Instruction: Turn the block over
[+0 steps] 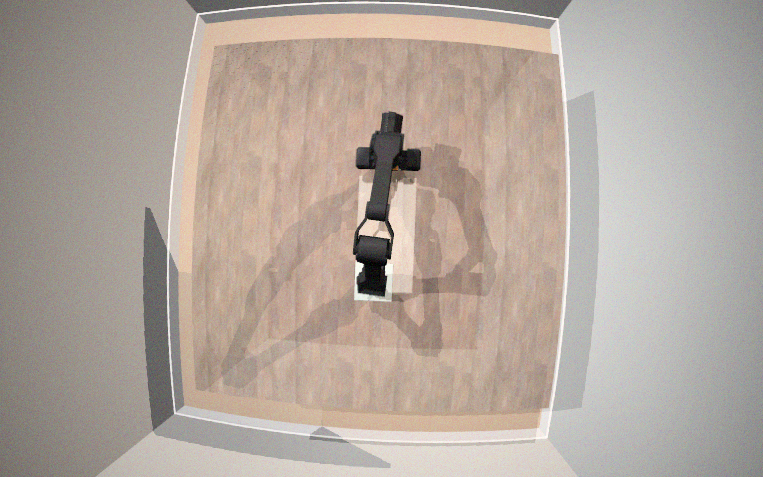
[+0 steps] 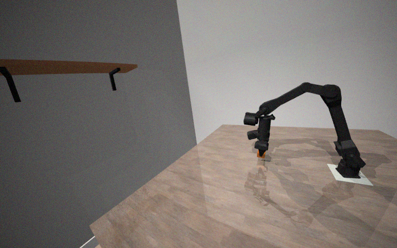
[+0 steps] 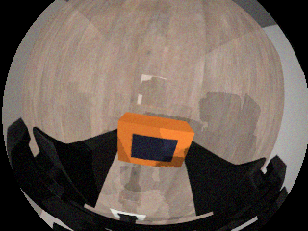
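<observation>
The orange block (image 1: 396, 167) (image 2: 259, 155) (image 3: 154, 121) has a dark navy rectangle on one face. In the wrist view that marked side faces the camera, so it is on top. My gripper (image 2: 261, 153) (image 3: 153, 139) points down and is shut on the block, one finger at each short side. The block hangs a little above the table (image 1: 281, 112) (image 2: 204, 204) (image 3: 144, 38), apart from its shadow in the wrist view and its reflection in the exterior view. From overhead, the arm hides most of the block and the fingertips.
The arm's base stands on a white plate (image 1: 358, 296) (image 2: 362, 180). A brown shelf (image 2: 67, 67) on black brackets hangs on the dark wall (image 2: 117, 131). Shadows and reflections of the arm lie across the table.
</observation>
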{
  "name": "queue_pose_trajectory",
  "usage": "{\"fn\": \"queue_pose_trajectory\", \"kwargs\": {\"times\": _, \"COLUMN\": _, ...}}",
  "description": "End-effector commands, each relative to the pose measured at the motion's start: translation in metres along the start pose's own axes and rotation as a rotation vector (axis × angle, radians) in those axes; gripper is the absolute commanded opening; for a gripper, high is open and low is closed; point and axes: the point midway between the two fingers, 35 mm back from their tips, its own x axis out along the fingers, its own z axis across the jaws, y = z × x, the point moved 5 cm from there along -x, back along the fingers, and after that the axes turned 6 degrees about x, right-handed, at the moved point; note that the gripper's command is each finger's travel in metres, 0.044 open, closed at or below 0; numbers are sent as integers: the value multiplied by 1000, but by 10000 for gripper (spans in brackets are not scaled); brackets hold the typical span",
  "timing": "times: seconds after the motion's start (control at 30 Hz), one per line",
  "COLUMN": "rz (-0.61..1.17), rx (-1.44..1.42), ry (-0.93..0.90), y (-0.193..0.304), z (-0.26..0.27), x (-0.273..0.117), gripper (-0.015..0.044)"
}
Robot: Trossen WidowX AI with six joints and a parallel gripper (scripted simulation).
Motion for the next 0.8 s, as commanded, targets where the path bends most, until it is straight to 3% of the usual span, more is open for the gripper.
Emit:
{"fn": "queue_pose_trajectory", "kwargs": {"times": 0.0, "rz": -52, "rx": 6, "ry": -10, "y": 3, "z": 0, "x": 1, "gripper": 0}}
{"fn": "queue_pose_trajectory", "kwargs": {"times": 0.77, "rz": -396, "rx": 6, "ry": -45, "y": 24, "z": -3, "x": 9, "gripper": 0}}
